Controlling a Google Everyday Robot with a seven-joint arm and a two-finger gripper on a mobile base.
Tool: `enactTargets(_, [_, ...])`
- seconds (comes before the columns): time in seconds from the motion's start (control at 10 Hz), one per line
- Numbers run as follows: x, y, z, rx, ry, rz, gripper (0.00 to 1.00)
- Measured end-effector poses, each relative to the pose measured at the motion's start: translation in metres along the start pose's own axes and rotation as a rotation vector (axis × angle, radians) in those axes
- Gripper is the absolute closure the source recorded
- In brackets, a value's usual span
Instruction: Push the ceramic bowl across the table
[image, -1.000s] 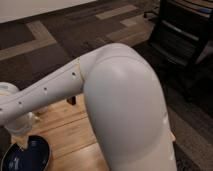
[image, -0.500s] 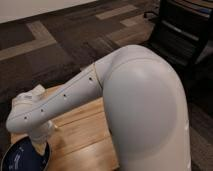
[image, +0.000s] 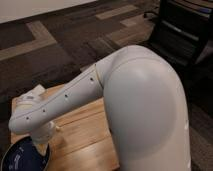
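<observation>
A dark blue ceramic bowl (image: 22, 157) sits at the lower left corner of the camera view, on the near left part of the wooden table (image: 80, 135). My white arm reaches from the right across the table down to the left. Its wrist ends just above the bowl's right rim, where the gripper (image: 42, 145) is mostly hidden behind the wrist. The gripper is at the bowl's rim; whether it touches it cannot be told.
The table's far edge runs along a dark carpeted floor (image: 65, 50) with lighter stripes. A black office chair (image: 182, 30) stands at the upper right. The arm's large white elbow (image: 145, 110) blocks the right half of the table.
The arm has drawn back a little to the right, and the wrist has come lower over the bowl's right rim. The bowl stays at about the same place in the lower left.
</observation>
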Motion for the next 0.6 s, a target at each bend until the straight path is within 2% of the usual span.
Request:
enactTargets(0.3, [0.023, -0.021, 0.007, 0.021, 0.057, 0.090, 0.35])
enactTargets(0.6, [0.031, -0.035, 0.007, 0.046, 0.067, 0.138, 0.35])
